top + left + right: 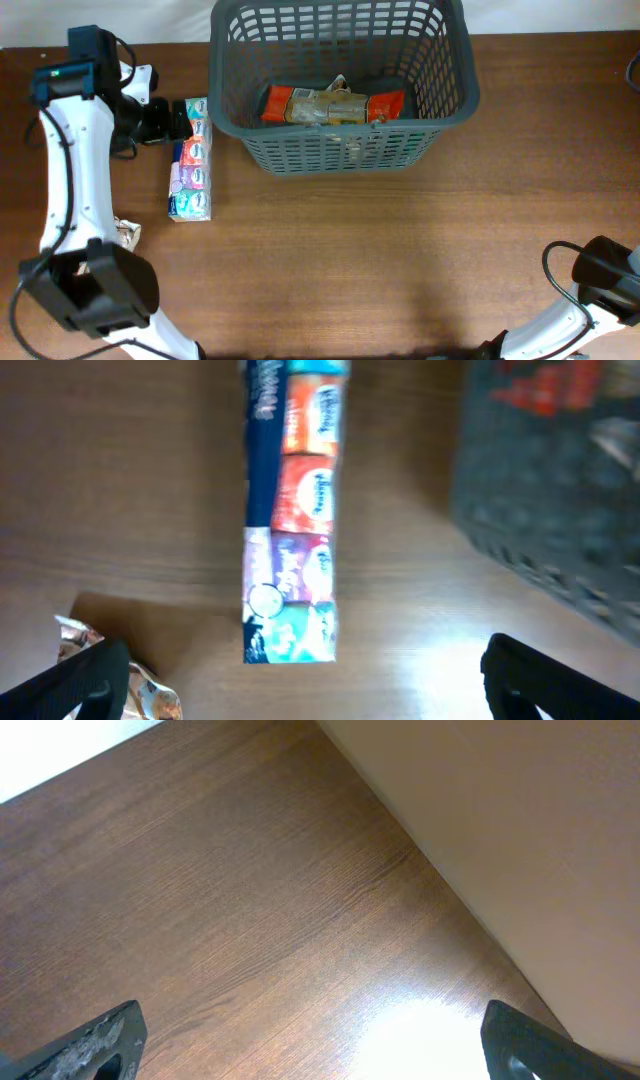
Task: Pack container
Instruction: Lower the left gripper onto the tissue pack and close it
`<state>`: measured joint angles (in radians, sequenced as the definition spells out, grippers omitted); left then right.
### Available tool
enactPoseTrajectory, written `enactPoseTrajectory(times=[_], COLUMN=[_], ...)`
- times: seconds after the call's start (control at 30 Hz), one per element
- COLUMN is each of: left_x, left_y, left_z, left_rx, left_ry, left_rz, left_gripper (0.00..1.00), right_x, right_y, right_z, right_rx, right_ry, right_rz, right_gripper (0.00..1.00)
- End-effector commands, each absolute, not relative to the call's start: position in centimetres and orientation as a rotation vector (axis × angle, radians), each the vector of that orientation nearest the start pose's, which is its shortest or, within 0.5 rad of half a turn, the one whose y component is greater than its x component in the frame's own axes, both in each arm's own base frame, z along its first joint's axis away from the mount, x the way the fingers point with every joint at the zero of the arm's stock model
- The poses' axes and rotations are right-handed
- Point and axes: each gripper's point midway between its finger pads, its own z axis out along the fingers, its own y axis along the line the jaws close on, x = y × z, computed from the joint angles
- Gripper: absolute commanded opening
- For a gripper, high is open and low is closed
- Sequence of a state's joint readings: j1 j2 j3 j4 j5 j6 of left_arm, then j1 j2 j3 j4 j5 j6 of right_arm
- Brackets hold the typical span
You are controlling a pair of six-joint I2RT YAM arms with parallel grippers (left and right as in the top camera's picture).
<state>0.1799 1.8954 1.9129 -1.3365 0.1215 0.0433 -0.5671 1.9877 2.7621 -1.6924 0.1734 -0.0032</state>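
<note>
Container [340, 152] sits far centre on the table [350, 260], with a packet [333, 106] lying across its bottom. Long multipack [189, 160] lies just left of the container, running front to back. Small wrapper [128, 233] lies nearer, left of the multipack's near end.

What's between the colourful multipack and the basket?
Nothing: colourful multipack and basket are apart, with only bare table between, clearest in the left wrist view.

Brown wood-grain table [400, 260] — glare patch; pale floor [520, 810] beyond edge.
</note>
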Motion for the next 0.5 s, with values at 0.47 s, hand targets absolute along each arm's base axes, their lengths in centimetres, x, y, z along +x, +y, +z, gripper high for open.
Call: enactPoseTrajectory(times=[0.47], left_x=[42.1], left_y=[5.5], left_z=[11.8], left_rx=[-0.088], left_ry=[3.042], left_rz=[0.021], left_gripper=[0.99], right_x=[32.8], right_y=[-24.4], right_z=[37.2], right_rx=[0.783], right_ry=[2.415], right_rz=[-0.44], right_gripper=[0.99])
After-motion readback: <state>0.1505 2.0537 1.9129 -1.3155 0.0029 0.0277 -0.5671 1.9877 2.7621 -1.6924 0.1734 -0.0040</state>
